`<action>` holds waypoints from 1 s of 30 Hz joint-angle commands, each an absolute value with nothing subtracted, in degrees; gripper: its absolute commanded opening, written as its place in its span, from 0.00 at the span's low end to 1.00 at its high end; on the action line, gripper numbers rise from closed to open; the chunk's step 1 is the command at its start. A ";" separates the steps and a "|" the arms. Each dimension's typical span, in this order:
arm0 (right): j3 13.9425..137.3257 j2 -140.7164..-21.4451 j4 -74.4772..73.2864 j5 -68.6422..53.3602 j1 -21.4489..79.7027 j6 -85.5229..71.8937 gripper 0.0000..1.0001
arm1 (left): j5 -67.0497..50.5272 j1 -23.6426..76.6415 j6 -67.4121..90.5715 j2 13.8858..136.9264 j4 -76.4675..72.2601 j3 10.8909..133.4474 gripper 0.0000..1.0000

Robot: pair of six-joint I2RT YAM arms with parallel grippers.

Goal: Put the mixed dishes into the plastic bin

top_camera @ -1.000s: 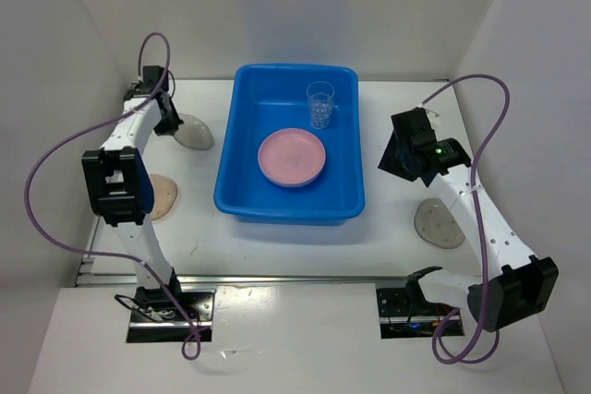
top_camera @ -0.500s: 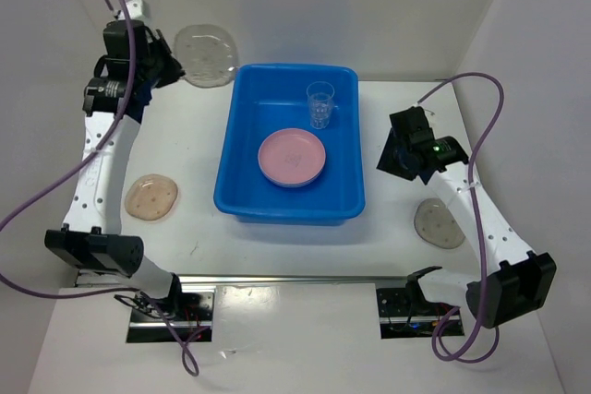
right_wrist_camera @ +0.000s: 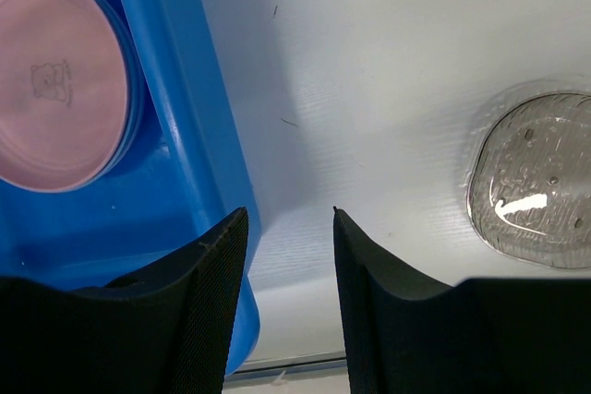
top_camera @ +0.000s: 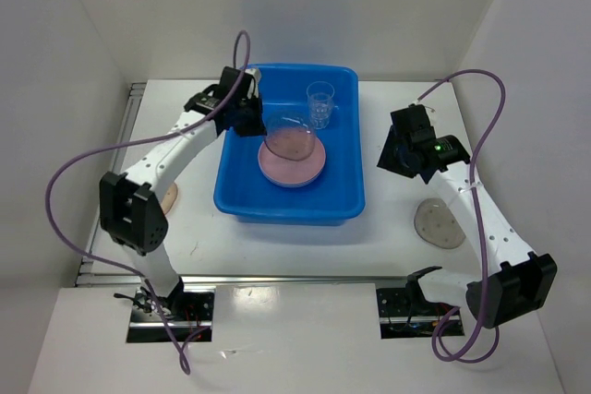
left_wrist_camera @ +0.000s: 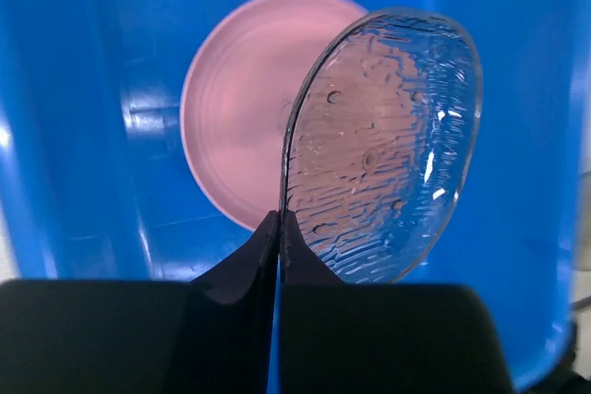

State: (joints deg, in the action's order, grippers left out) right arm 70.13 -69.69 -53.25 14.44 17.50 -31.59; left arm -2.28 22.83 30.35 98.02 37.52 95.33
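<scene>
The blue plastic bin point(top_camera: 286, 205) holds a pink plate point(top_camera: 300, 165) and an upright clear cup point(top_camera: 320, 103). My left gripper point(top_camera: 264, 128) is over the bin, shut on the rim of a clear textured plate point(top_camera: 294, 134). It holds the plate tilted on edge just above the pink plate. In the left wrist view the fingers point(left_wrist_camera: 268, 237) pinch the clear plate point(left_wrist_camera: 388, 136) in front of the pink plate point(left_wrist_camera: 231, 136). My right gripper point(top_camera: 395, 156) is open and empty above the table, right of the bin; it also shows in the right wrist view point(right_wrist_camera: 289, 214).
A second clear plate point(top_camera: 439, 224) lies on the table at the right, also in the right wrist view point(right_wrist_camera: 536, 182). A beige plate point(top_camera: 170, 198) lies at the left, partly hidden behind my left arm. White walls close in the table on three sides.
My left arm has swung from the far left corner to over the bin, carrying the clear plate with it. The right arm has not moved.
</scene>
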 commanded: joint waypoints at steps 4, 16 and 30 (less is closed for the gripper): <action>72.69 -68.65 -51.94 15.73 17.75 -31.11 0.48 | -0.18 23.38 31.38 103.71 33.57 94.66 0.00; 74.97 -69.17 -53.00 16.26 17.75 -32.17 0.48 | -0.08 23.38 30.23 110.83 35.16 96.77 0.46; 73.74 -70.58 -49.93 12.74 17.75 -32.17 0.48 | 22.49 2.40 27.32 90.72 37.72 93.82 0.80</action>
State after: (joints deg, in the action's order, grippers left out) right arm 72.75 -70.57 -53.08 13.69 17.50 -32.14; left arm 13.67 11.33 25.71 97.12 37.04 101.14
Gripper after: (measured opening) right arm 0.478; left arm 0.781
